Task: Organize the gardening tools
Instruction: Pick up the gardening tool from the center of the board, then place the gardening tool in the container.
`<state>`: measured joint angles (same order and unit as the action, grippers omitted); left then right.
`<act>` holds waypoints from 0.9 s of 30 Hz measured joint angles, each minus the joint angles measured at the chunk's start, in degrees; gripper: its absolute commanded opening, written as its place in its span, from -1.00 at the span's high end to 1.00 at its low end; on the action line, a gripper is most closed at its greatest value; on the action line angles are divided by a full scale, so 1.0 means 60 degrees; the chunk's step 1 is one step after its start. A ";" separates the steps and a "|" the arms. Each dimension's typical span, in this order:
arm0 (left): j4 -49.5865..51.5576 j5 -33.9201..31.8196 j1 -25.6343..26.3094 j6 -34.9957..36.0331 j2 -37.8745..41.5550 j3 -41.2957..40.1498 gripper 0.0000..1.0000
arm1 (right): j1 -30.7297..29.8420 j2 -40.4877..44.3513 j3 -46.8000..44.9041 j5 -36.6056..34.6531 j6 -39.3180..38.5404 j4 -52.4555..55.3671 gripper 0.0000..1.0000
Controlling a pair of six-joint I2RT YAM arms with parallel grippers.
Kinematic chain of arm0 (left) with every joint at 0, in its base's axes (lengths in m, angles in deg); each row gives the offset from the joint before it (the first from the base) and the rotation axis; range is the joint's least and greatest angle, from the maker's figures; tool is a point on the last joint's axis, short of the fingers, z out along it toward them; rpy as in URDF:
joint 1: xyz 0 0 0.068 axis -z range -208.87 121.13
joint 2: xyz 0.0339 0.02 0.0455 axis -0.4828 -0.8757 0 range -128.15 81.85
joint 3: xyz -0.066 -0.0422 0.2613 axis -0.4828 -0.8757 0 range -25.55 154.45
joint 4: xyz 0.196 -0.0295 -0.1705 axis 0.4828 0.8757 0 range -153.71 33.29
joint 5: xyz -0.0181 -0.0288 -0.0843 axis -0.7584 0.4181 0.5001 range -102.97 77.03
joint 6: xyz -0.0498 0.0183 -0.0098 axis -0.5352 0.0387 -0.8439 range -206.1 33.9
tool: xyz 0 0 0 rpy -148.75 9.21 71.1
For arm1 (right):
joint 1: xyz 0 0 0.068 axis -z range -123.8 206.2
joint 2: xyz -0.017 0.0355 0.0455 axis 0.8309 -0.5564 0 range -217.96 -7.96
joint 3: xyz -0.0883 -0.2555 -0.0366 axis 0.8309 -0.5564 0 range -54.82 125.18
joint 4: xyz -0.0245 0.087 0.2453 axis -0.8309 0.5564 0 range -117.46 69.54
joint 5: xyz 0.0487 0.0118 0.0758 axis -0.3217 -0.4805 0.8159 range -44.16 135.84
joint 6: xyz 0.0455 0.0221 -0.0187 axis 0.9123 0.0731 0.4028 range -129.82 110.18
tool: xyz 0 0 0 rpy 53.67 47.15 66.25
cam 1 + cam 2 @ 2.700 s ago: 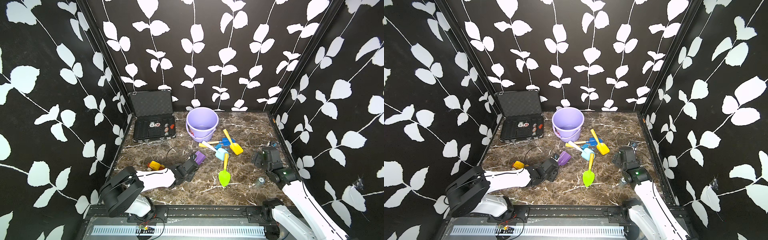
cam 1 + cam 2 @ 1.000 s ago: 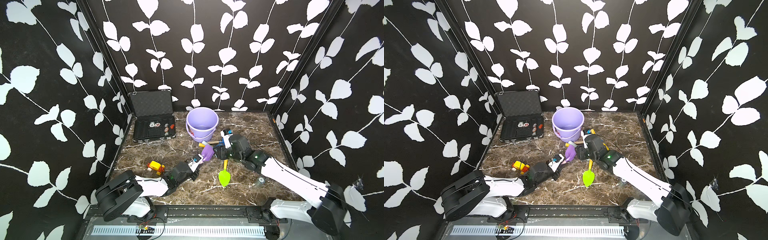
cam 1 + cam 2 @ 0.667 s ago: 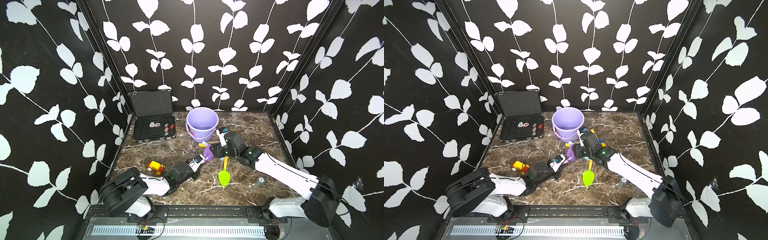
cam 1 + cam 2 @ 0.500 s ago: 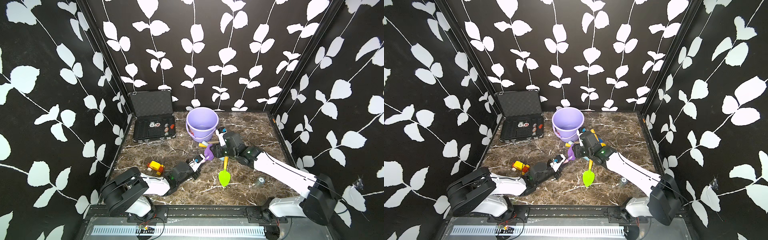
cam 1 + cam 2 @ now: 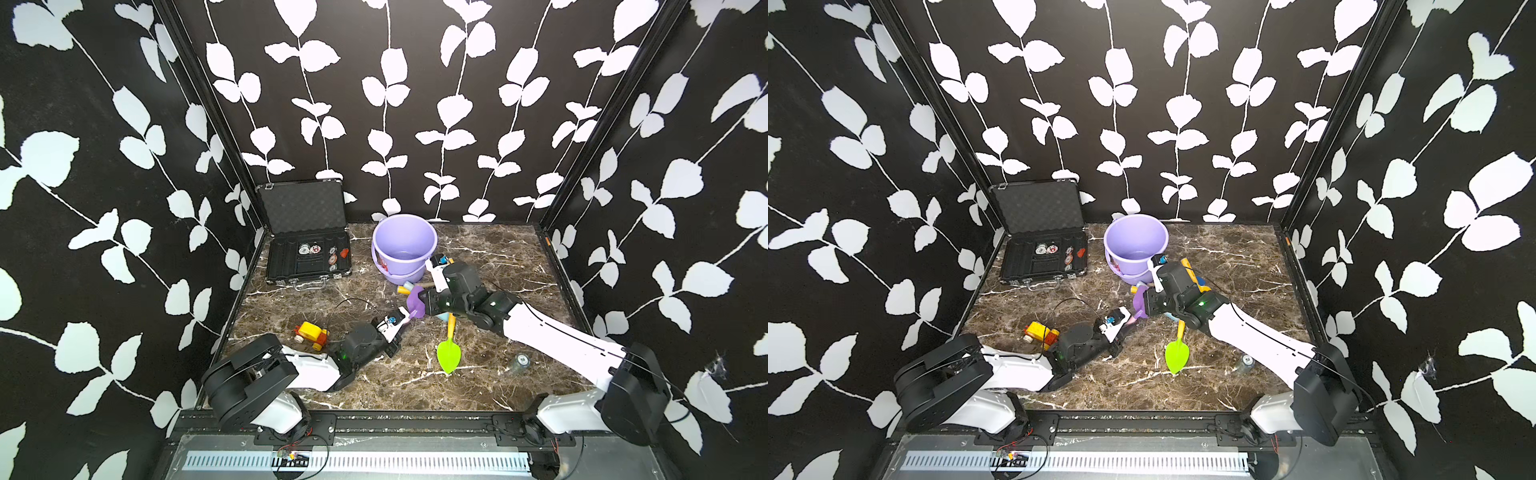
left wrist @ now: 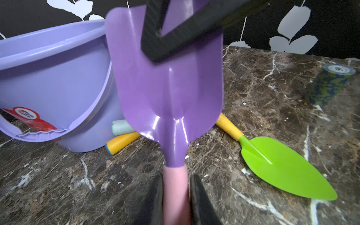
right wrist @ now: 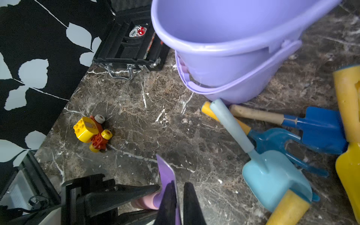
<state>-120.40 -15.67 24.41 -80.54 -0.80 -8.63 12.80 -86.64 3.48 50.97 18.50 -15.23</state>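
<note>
purple scoop held in air near lavender bucket. left gripper clamps pink handle, right gripper pinches blade edge. Light, stiff, glossy plastic: blade probably slips, handle grips better.

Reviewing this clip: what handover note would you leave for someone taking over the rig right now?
Left gripper: shut on the pink handle of the purple plastic scoop.
Right gripper: shut on that scoop's blade.
Done: nothing shows inside the lavender plastic bucket.
Left: lime green trowel, light blue scoop, blue rake, blue wooden-handled spade and yellow scoop lie on the marble tabletop near the bucket; none organized yet.
</note>
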 measured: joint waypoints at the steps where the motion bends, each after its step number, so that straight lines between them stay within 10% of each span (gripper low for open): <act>1: -0.0011 -0.0004 0.0000 -0.0004 0.0000 0.0000 0.54 | -0.0004 0.0000 0.0000 0.0011 -0.0025 -0.0015 1.00; 5: -0.0113 0.0058 0.0000 -0.0076 0.0044 0.0000 -0.92 | -0.0015 0.0004 -0.0007 0.0004 -0.0204 -0.0109 1.00; 27: 0.1643 -0.0761 0.0007 -0.0936 0.5493 -0.1144 -0.97 | -0.0018 0.0780 0.2943 -0.1880 -0.2095 0.2550 1.00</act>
<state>-110.54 -20.24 24.45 -86.16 32.16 -15.49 12.69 -81.96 21.14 39.69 5.93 0.07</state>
